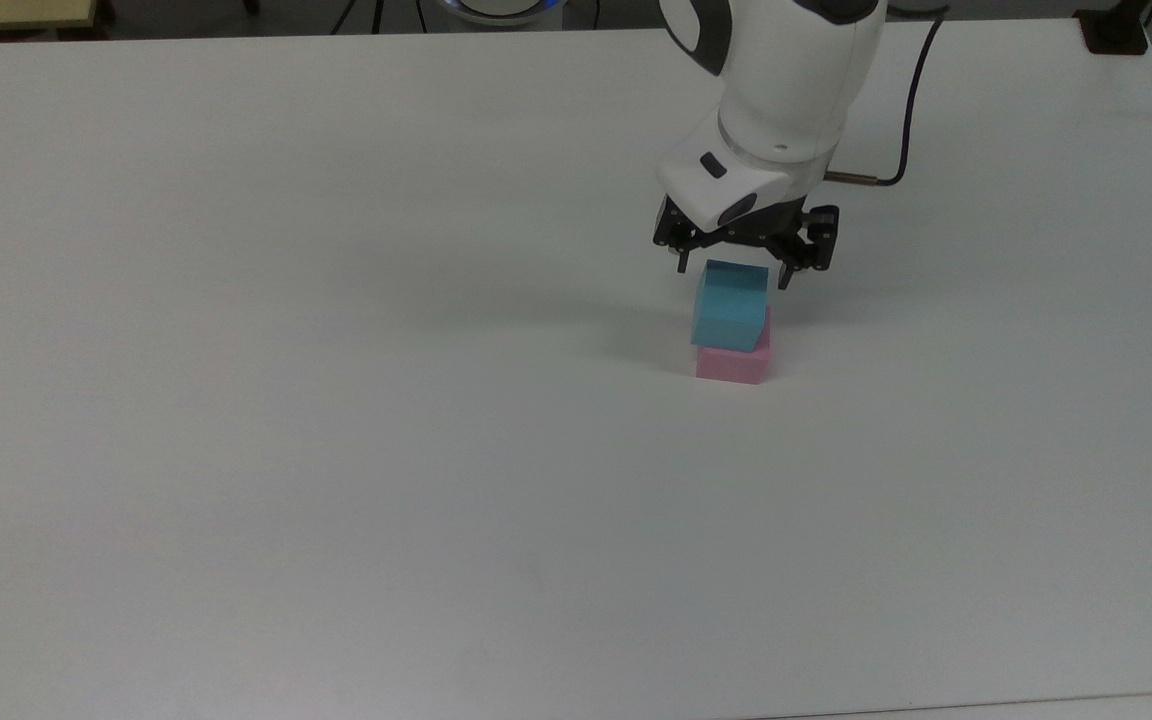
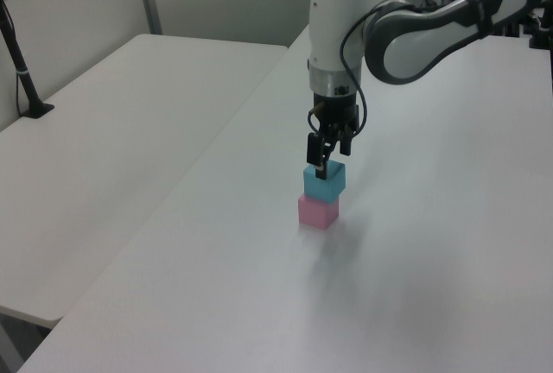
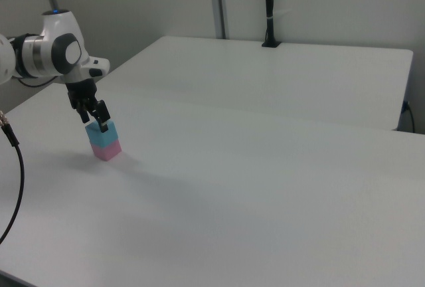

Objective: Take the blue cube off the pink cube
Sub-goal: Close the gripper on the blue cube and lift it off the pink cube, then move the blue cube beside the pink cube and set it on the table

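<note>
Your tool [image 1: 733, 270], fingers spread and grasping nothing, straddles the top of the blue cube [image 1: 730, 310], stacked on the pink cube [image 1: 732, 364].

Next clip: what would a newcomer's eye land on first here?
The two-block stack in the middle of the white table: the blue cube sits on the pink cube, turned slightly askew on it. Right above it hangs the gripper, open, its fingers straddling the blue cube's top. In the left view it sits just over the blue cube.
</note>
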`<action>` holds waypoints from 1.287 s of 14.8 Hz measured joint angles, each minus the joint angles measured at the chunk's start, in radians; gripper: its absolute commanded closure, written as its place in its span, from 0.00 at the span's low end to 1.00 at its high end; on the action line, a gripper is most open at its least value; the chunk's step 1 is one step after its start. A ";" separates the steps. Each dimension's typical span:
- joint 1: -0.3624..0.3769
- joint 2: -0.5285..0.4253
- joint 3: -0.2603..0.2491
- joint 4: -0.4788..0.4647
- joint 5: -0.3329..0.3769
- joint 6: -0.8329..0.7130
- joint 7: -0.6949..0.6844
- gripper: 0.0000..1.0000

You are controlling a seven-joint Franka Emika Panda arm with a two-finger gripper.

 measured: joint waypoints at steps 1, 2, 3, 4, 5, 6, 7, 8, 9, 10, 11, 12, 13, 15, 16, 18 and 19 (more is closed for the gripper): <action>0.000 0.008 0.000 0.000 0.000 0.018 0.008 0.00; 0.001 0.016 0.000 0.001 -0.001 0.036 0.016 0.00; 0.003 0.022 0.000 0.001 -0.004 0.048 0.021 0.13; 0.010 0.030 0.000 0.001 -0.011 0.058 0.033 0.29; 0.015 0.033 0.000 0.001 -0.021 0.060 0.040 0.45; 0.018 0.035 0.000 0.001 -0.030 0.060 0.042 0.60; 0.019 0.036 0.000 0.002 -0.038 0.060 0.043 0.81; 0.019 0.036 -0.002 0.002 -0.047 0.060 0.043 0.85; 0.019 0.036 -0.005 0.005 -0.051 0.060 0.036 0.85; 0.015 0.035 -0.008 0.011 -0.053 0.060 0.011 0.84; 0.008 0.031 -0.011 0.018 -0.053 0.056 -0.031 0.83; -0.004 0.023 -0.014 0.023 -0.053 0.035 -0.078 0.82; -0.020 0.013 -0.016 0.027 -0.053 0.008 -0.125 0.82; -0.061 -0.004 -0.019 0.027 -0.053 -0.024 -0.215 0.81; -0.093 -0.005 -0.023 0.023 -0.054 -0.027 -0.256 0.80; -0.137 0.017 -0.035 0.013 -0.077 -0.024 -0.287 0.70; -0.154 0.032 -0.038 0.011 -0.084 -0.010 -0.296 0.64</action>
